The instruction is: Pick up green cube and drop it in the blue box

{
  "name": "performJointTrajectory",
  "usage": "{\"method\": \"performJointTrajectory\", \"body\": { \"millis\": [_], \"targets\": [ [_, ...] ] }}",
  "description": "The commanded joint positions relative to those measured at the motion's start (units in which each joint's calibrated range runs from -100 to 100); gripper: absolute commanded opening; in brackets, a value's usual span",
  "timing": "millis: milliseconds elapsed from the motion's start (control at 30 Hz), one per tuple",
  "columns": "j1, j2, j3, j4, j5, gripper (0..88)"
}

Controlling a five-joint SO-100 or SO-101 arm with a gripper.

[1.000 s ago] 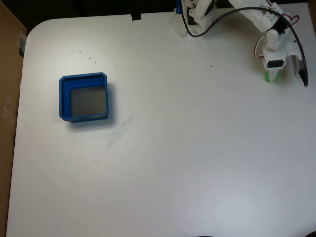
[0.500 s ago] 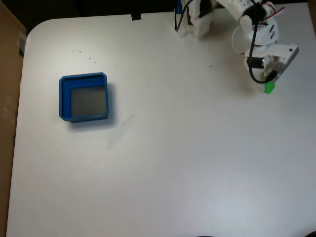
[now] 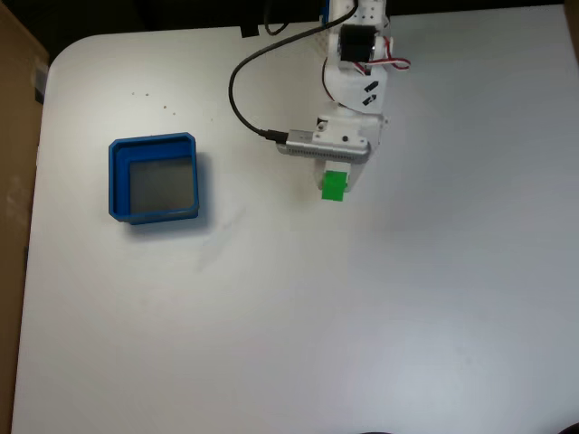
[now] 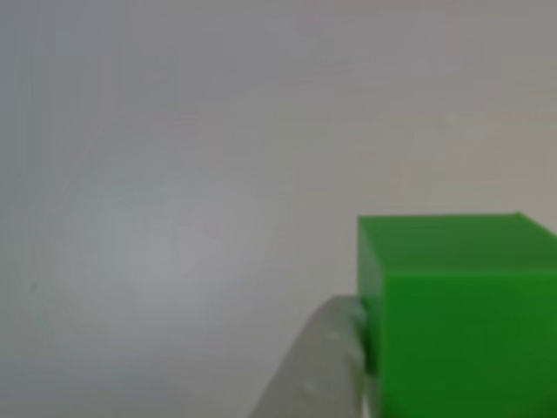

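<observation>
The white table (image 3: pixel 362 316) takes up nearly all of the fixed view, its top bare apart from a few dark specks near the upper left; a strip of brown cardboard (image 3: pixel 14 136) runs along its left edge. The white arm (image 3: pixel 355 72) reaches down from the top edge of the table towards the middle, a black cable (image 3: pixel 237 90) looping out to its left. The blue box (image 3: pixel 115 181) sits on the table well to the left of the arm, square to the view, its grey floor showing inside the thick walls. The gripper (image 3: pixel 336 181) points down the picture, closed around the green cube (image 3: pixel 334 186), which pokes out just below the arm's grey end plate and lies well apart from the box. In the other view the green cube (image 4: pixel 461 322) looms at the lower right, blurred, with one pale finger (image 4: pixel 318 370) pressed against its left face; behind it is plain white table (image 4: pixel 174 131).
</observation>
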Motion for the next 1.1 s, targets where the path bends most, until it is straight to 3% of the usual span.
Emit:
{"method": "performJointTrajectory", "body": {
  "millis": [0, 1067],
  "targets": [
    [9.0, -3.3, -2.9, 0.1, -0.6, 0.7],
    [25.4, -3.2, -5.0, -0.7, -0.6, 0.7]
  ]
}}
